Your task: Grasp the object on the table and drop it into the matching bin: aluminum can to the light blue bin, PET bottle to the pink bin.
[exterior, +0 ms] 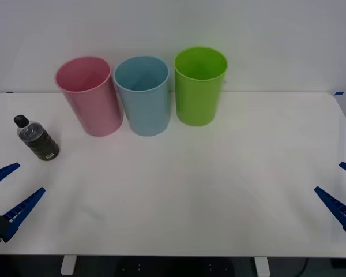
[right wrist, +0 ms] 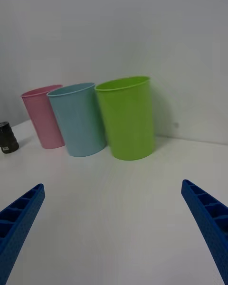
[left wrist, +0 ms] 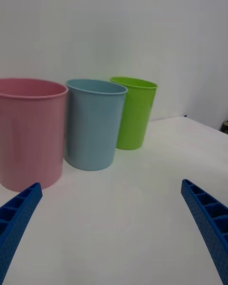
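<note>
Standing upright on the wide white tabletop, the small clear plastic bottle with black cap sat beside the tall pink plastic bin, apart from it. Both the left gripper and the right gripper hung released near the table's front corners. From the right wrist, the light blue bin stood between the pink bin and a green bin. From the left wrist, the pink bin loomed nearest.

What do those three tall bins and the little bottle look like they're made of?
The pink bin, light blue bin and green bin look like smooth, slightly glossy plastic: uniform colour, thin rims. The bottle seems clear plastic with a black cap, its lower half dark.
</note>
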`<control>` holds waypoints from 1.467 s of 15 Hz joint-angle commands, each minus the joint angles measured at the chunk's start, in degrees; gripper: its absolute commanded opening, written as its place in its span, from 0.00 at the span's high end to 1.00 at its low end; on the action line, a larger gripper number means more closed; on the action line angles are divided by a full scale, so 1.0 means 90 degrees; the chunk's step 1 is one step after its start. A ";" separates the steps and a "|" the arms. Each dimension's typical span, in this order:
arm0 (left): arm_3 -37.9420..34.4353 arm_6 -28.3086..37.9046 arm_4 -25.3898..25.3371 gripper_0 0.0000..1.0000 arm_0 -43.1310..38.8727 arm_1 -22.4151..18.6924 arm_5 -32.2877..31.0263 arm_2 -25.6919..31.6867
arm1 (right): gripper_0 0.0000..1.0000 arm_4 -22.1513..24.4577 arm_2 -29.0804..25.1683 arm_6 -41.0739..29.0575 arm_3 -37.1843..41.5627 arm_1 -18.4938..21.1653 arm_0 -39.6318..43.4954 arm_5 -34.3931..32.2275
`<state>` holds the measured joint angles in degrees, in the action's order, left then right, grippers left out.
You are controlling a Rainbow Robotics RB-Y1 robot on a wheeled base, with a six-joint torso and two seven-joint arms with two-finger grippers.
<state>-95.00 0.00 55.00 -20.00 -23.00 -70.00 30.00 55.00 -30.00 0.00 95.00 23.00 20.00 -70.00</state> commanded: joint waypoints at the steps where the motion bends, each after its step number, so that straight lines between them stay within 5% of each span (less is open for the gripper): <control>1: 0.0000 0.0000 0.0000 0.00 0.0000 0.0000 0.0000 0.0000 | 0.00 0.0000 0.0000 0.0000 0.0000 0.0000 0.0000 0.0000; 7: 0.0116 0.0000 -0.0115 0.00 0.0035 0.0134 0.0258 0.0104 | 0.00 0.0000 0.0000 0.0000 0.0000 0.0000 0.0000 0.0000; 22: 0.0204 -0.0166 0.0354 0.00 -0.0073 0.0163 0.3940 -0.1146 | 0.00 0.0000 0.0000 0.0000 0.0000 0.0000 0.0000 0.0000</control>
<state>-93.19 -1.44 58.28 -20.69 -21.59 -35.98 20.17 55.00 -30.00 0.00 95.00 23.00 20.00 -70.00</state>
